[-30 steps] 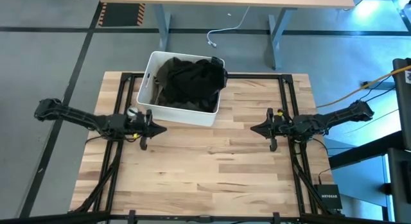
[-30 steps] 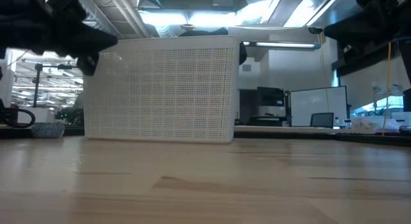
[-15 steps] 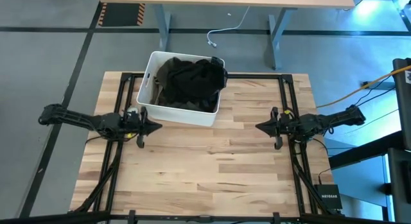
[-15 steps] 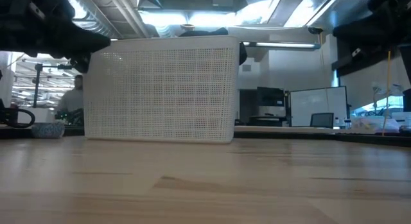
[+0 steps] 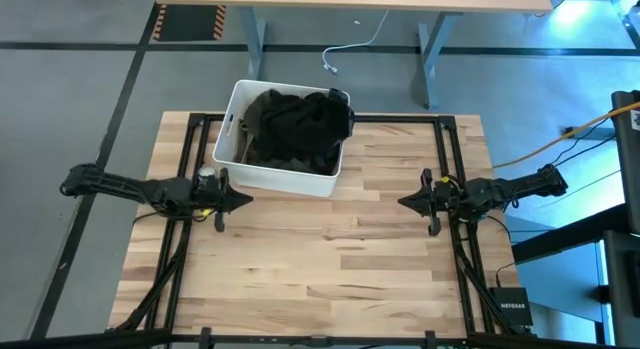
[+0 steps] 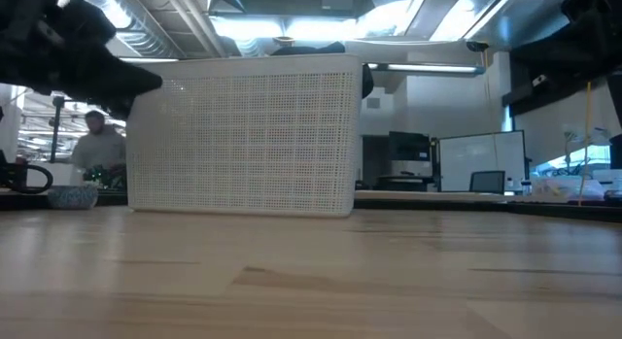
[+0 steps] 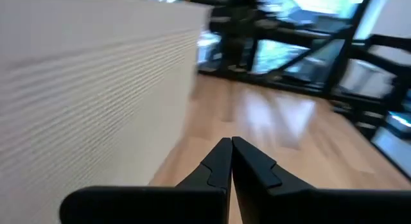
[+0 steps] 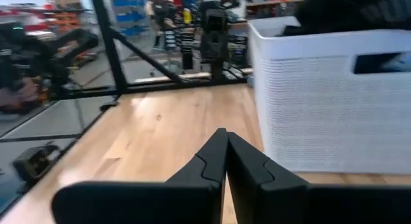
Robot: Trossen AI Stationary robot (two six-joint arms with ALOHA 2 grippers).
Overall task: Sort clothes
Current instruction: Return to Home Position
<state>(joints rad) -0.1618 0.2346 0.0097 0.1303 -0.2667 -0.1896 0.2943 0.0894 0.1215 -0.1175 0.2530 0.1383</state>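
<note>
A heap of black and dark grey clothes [image 5: 293,127] lies in the white bin [image 5: 232,159] at the table's far middle; its top shows in the right wrist view [image 8: 359,9]. No pink or olive garment shows. My left gripper [image 5: 250,199] is shut and empty just in front of the bin's near left corner; its wrist view [image 7: 230,147] shows the bin's wall [image 7: 83,108] close beside it. My right gripper [image 5: 402,202] is shut and empty above the table's right half, to the right of the bin, pointing left [image 8: 225,139].
The bin's near wall [image 6: 243,140] fills the low view's middle. Bare wooden table [image 5: 330,259] spreads in front of the bin and between the arms. Black frame rails [image 5: 180,259] run along the table's left and right sides. A person [image 6: 97,145] shows far behind the table.
My left gripper has drawn back a little toward the table's left edge, still shut. My right gripper has drawn back a little toward the right edge, still shut. The bin and clothes have not moved.
</note>
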